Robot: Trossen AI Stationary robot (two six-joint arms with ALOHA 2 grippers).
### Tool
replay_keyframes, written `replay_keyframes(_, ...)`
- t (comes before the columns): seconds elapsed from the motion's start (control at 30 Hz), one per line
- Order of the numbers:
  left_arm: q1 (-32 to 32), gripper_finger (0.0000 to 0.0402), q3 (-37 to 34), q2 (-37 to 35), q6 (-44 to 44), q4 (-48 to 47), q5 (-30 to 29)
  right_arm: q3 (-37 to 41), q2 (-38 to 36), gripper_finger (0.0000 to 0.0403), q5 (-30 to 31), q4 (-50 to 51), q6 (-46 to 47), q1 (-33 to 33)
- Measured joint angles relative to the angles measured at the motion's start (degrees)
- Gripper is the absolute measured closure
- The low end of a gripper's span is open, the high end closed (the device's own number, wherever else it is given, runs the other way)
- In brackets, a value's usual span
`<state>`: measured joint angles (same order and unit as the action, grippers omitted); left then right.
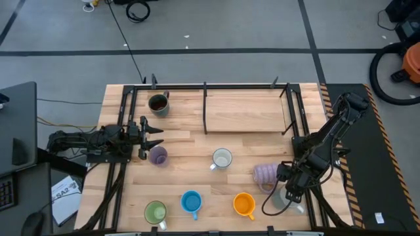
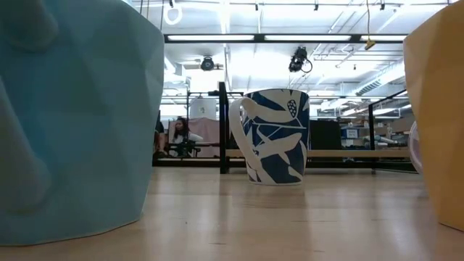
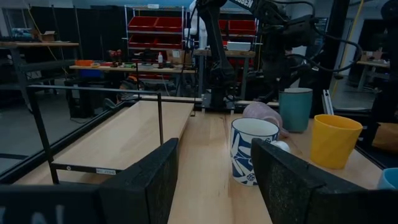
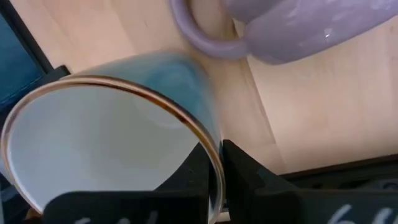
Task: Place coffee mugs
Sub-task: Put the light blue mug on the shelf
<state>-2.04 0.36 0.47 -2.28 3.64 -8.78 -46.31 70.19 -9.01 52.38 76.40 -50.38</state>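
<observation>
- Mugs lie scattered over the wooden table (image 1: 177, 170), and as far as the overhead view shows none stands inside the bare framed area (image 1: 246, 111) at the far side, so most of the placing looks still to do.
- Dark mug (image 1: 158, 103) stands near the far left corner, just outside that frame.
- Along the near edge stand the green mug (image 1: 155, 212), the blue mug (image 1: 191, 201) and the orange mug (image 1: 243, 204), apparently untouched.
- White patterned mug (image 1: 222, 158) stands alone mid-table; the ribbed lavender mug (image 1: 265, 173) lies on its side to its right.
- Right gripper (image 1: 293, 192) sits near the table's right front corner; its wrist view shows both fingers pinching the rim wall of a pale blue-grey mug (image 4: 112, 134), which is tilted.
- Left gripper (image 1: 151, 136) hovers just above the small lilac mug (image 1: 157, 155) at the left; its fingers stand partly open with nothing between them.
- My judgement: one mug is in hand, the others all wait.
</observation>
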Motion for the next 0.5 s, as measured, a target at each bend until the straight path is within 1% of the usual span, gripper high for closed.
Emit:
replay_keyframes(0.23,0.00,0.0195,0.00,-0.01,-0.01,0.00,0.00,-2.70,0.02,0.0372,-5.54,0.40,-0.37,2.97)
replay_keyframes(0.37,-0.02,0.0195,0.00,-0.02,0.00,0.00,0.00,-6.05,0.00,0.0373,-6.29,1.25,-2.25,5.14)
replay_keyframes(0.5,0.00,0.0195,0.00,-0.01,-0.01,0.00,0.00,-10.66,-0.02,0.0373,-7.35,5.50,-4.38,8.02)
